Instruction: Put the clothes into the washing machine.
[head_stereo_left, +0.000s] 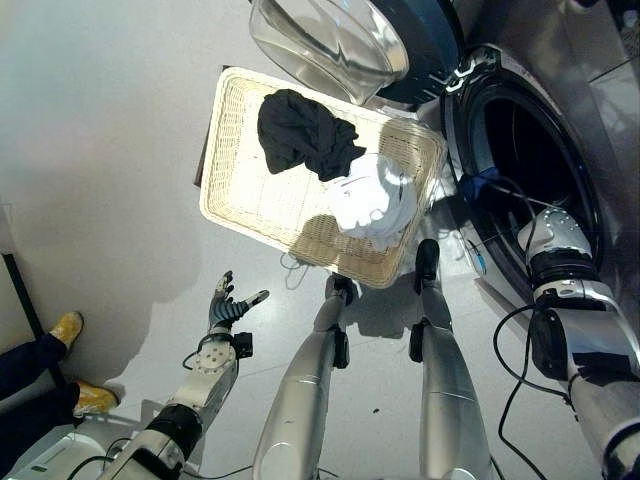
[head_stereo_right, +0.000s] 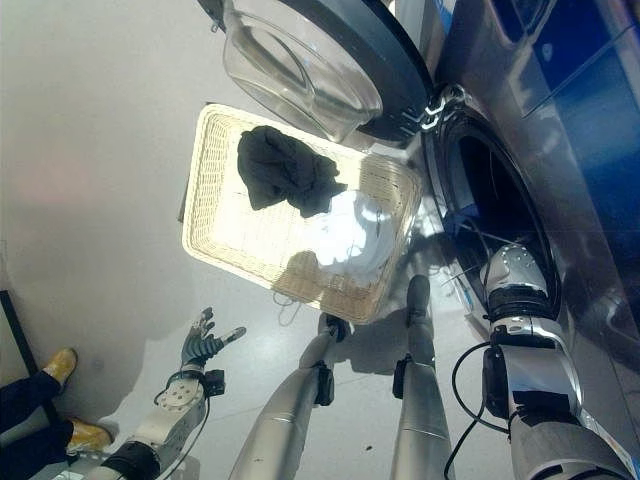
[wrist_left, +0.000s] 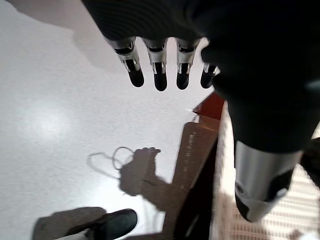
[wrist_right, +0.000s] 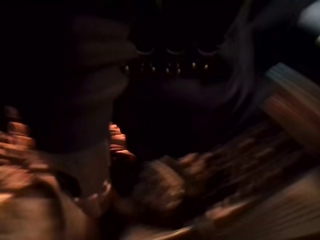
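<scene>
I see a shallow cream wicker basket (head_stereo_left: 240, 190) at centre frame holding a crumpled black garment (head_stereo_left: 303, 133) and a bunched white garment (head_stereo_left: 375, 200). Upper right, the front-loading washing machine (head_stereo_left: 540, 170) stands open. My left hand (head_stereo_left: 228, 308), lower left, has fingers spread. My right hand is inside the drum; its grip is unreadable.

Lighting: bright on the floor, near-black inside the drum.
We note strong glare on the wicker basket (head_stereo_left: 240, 190), washing out the white garment (head_stereo_left: 375, 205); soft shadows lie on the pale floor (head_stereo_left: 100, 150). Our right wrist view is very dark and smeared with blur, with only warm orange patches legible.
</scene>
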